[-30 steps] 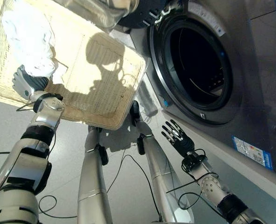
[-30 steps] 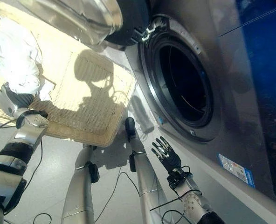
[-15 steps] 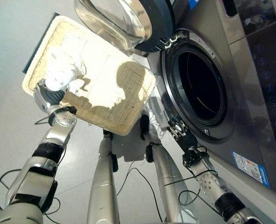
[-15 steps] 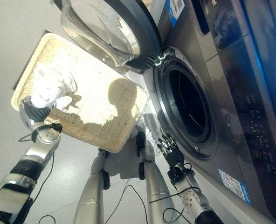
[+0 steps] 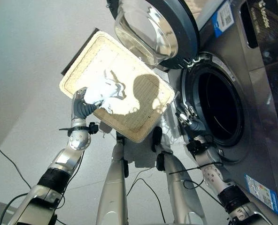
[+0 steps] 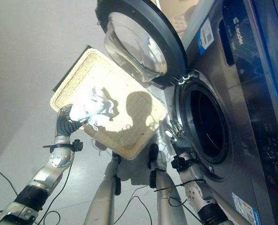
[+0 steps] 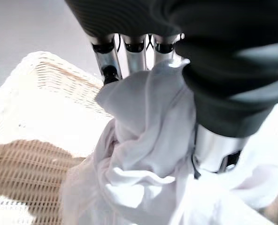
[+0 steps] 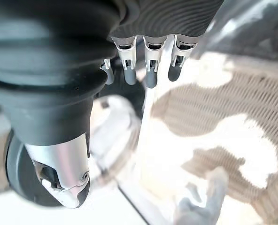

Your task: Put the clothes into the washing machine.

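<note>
A white garment lies bunched at the near left side of a pale wicker basket. My left hand is shut on it. In the left wrist view its fingers and thumb curl round the white folds. The front-loading washing machine's round drum opening is dark and its glass door swings wide open above the basket. My right hand hovers at the lower left rim of the opening, open, with its fingers relaxed and holding nothing.
The open door overhangs the basket's far corner. The machine's grey front panel fills the right side. Light grey floor spreads to the left of the basket.
The whole picture has shifted, so the camera has moved. My left hand stays on the white garment. My right hand has come closer to the drum's rim, its fingers still spread.
</note>
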`<state>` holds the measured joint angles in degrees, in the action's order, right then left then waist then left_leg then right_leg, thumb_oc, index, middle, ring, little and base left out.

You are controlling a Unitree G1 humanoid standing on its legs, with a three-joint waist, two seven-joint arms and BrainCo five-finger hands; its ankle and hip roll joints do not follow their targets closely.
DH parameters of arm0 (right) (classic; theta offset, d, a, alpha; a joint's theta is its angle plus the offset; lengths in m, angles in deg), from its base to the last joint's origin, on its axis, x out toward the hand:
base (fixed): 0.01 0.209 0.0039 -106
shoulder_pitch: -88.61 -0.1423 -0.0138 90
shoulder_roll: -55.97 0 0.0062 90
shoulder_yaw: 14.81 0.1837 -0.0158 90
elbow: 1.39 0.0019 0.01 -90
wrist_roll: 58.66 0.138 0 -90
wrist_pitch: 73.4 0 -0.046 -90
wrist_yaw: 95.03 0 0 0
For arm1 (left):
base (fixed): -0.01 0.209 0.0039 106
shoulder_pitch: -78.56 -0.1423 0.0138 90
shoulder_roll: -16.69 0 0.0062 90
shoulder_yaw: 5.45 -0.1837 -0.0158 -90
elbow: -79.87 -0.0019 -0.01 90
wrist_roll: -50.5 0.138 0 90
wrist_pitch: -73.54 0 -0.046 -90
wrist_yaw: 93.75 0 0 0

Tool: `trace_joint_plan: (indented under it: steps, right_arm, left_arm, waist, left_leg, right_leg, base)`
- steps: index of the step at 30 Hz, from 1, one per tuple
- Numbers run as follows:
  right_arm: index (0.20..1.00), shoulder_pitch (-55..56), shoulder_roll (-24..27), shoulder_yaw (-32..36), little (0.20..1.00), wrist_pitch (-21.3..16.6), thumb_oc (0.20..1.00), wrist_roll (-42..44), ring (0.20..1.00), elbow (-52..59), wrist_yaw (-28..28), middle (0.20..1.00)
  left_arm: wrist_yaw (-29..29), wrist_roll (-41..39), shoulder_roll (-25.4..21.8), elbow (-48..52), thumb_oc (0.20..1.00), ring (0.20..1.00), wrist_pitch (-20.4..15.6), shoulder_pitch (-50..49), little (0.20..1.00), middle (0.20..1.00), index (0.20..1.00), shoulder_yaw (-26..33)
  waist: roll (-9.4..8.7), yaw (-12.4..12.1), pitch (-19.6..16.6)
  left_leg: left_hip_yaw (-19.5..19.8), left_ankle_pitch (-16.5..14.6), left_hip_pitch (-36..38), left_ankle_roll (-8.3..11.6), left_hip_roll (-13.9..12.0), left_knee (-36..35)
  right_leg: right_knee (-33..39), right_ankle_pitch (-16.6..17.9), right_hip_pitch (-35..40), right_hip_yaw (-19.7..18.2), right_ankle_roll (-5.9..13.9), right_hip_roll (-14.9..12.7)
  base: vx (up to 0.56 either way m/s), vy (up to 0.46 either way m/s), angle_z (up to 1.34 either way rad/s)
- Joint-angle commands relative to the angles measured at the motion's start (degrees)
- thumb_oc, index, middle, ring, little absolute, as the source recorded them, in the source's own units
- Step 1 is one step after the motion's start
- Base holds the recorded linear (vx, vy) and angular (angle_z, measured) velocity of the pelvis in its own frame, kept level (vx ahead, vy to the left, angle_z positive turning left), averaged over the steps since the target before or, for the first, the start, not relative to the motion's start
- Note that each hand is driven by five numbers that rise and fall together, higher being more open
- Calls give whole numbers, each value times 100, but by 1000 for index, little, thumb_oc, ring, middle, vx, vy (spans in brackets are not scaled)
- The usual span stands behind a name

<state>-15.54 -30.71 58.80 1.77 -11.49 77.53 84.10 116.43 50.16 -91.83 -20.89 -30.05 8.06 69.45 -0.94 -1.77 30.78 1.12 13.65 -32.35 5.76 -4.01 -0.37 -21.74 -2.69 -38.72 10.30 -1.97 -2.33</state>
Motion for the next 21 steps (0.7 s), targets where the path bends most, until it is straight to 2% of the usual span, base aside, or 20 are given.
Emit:
trace_joint_plan:
  steps: [1,2,3,4,6,7,8,10,12,13,15,21]
  right_arm:
    - [1000,53,228,69,1000,0,1000,-764,1000,510,-146,1000]
    - [1000,55,227,68,1000,1,1000,-766,1000,512,-149,1000]
    - [1000,-134,440,-54,1000,155,1000,-1854,1000,606,-462,1000]
    - [1000,-167,487,-72,1000,170,1000,-2010,1000,628,-555,1000]
    - [1000,-444,814,-195,1000,285,1000,-3333,1000,681,-928,1000]
    - [1000,-487,849,-214,1000,320,1000,-3533,1000,678,-947,1000]
    - [1000,-693,1023,-299,1000,429,1000,-4211,1000,672,-1185,1000]
    - [1000,-1008,1291,-418,1000,647,1000,-4967,1000,673,-1394,1000]
    - [1000,-1154,1399,-437,1000,694,1000,-5241,1000,670,-1439,1000]
    - [1000,-1317,1544,-485,1000,725,1000,-5798,1000,669,-1544,1000]
    - [1000,-1548,1778,-570,1000,793,1000,-6227,1000,733,-1626,1000]
    - [1000,-2042,2167,-831,1000,751,1000,-6704,1000,880,-1488,1000]
  left_arm:
    - [-299,322,-5,513,200,200,-685,171,200,200,200,-5]
    - [-300,322,-6,514,200,200,-685,169,200,200,200,-3]
    - [-710,151,-5,826,200,200,-765,59,200,200,200,-75]
    - [-793,75,-14,884,200,200,-770,39,200,200,200,-76]
    - [-1229,-342,-30,1117,200,200,-853,-28,200,200,200,-112]
    - [-1266,-374,-26,1136,200,200,-854,-23,200,200,200,-117]
    - [-1434,-566,-38,1236,200,200,-851,3,200,200,200,-155]
    - [-1669,-784,-72,1371,200,200,-796,74,200,200,200,-197]
    - [-1768,-891,-110,1434,200,200,-758,129,200,200,200,-208]
    - [-1932,-1000,-130,1526,200,200,-683,172,200,200,200,-231]
    - [-2081,-1171,-224,1641,200,200,-568,245,200,200,200,-266]
    - [-2442,-1433,-346,1828,200,200,-236,360,200,200,200,-310]
  waist:
    - [105,126,-98]
    - [104,127,-98]
    - [95,82,-98]
    - [93,75,-98]
    - [90,34,-98]
    - [90,31,-98]
    - [97,7,-98]
    - [109,-19,-98]
    - [116,-29,-98]
    - [126,-51,-98]
    - [132,-74,-98]
    - [106,-116,-98]
  left_leg:
    - [-334,-602,183,-162,474,268]
    - [-334,-602,185,-162,473,268]
    - [-344,-611,244,-176,481,255]
    - [-347,-613,254,-178,481,252]
    - [-373,-628,304,-189,481,247]
    - [-376,-631,307,-189,481,247]
    - [-384,-639,335,-200,488,244]
    - [-384,-653,363,-218,505,237]
    - [-378,-639,328,-226,510,248]
    - [-375,-650,350,-234,526,243]
    - [-365,-670,364,-243,553,256]
    - [-381,-678,395,-256,583,202]
  right_leg:
    - [964,528,572,209,596,-11]
    - [966,529,573,209,596,-11]
    - [1037,562,654,243,620,-34]
    - [1045,567,664,246,624,-35]
    - [1070,576,725,275,649,-54]
    - [1070,576,729,278,652,-55]
    - [1066,575,754,283,660,-59]
    - [1068,579,781,293,674,-71]
    - [1077,614,750,297,674,-73]
    - [1078,617,766,309,690,-84]
    - [1091,624,784,312,705,-91]
    - [1224,704,813,296,748,-93]
  base:
    - [-9,9,5]
    - [0,0,0]
    - [-10,6,5]
    - [-12,9,9]
    - [0,10,7]
    - [1,10,3]
    - [0,0,0]
    - [0,0,0]
    - [-3,-2,2]
    - [4,-4,5]
    - [3,-5,2]
    - [3,-13,3]
